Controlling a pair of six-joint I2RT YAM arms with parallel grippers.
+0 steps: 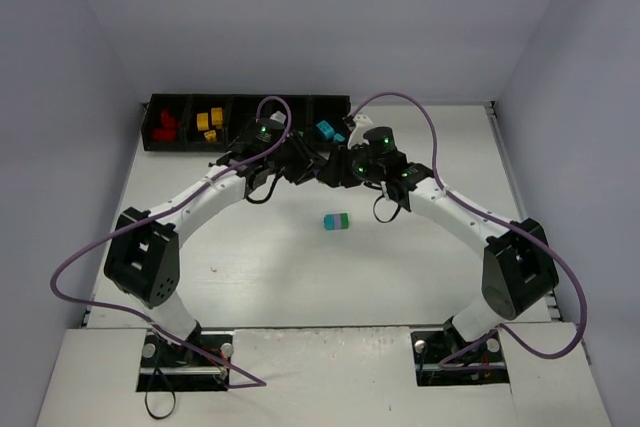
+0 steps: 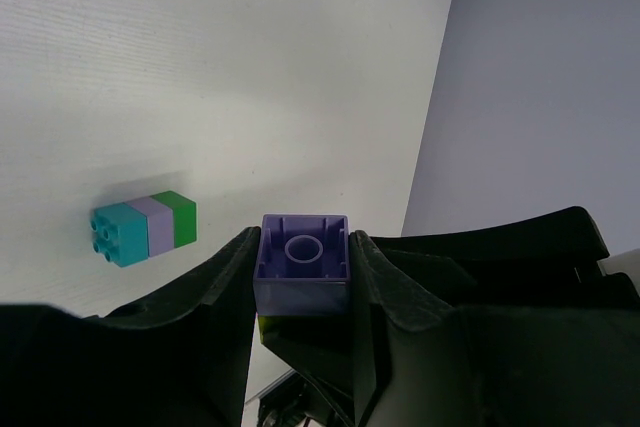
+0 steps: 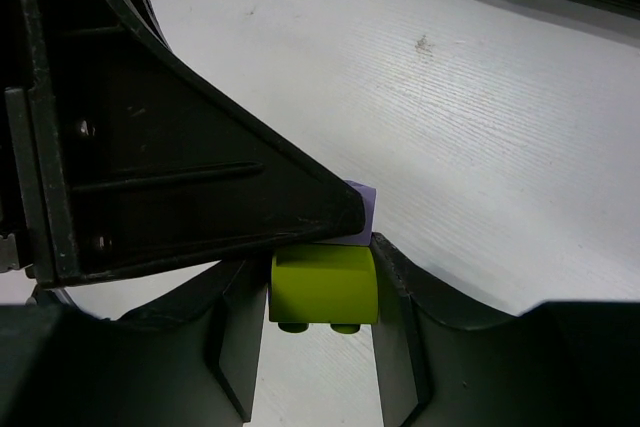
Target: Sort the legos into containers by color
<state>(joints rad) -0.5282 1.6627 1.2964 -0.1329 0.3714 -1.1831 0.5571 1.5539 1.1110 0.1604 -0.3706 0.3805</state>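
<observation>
Left gripper is clamping one lilac plastic brick, meeting right gripper, which is pinching one rounded lime plastic brick.

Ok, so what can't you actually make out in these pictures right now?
- Top view: the left arm and its cable cover the tray's middle compartments, so their contents are hidden.
- Top view: the held bricks are lost where the arms meet.
- Left wrist view: the right gripper hides whatever sits under the lilac brick.
- Right wrist view: the left gripper covers most of the lilac brick above the lime brick.
</observation>
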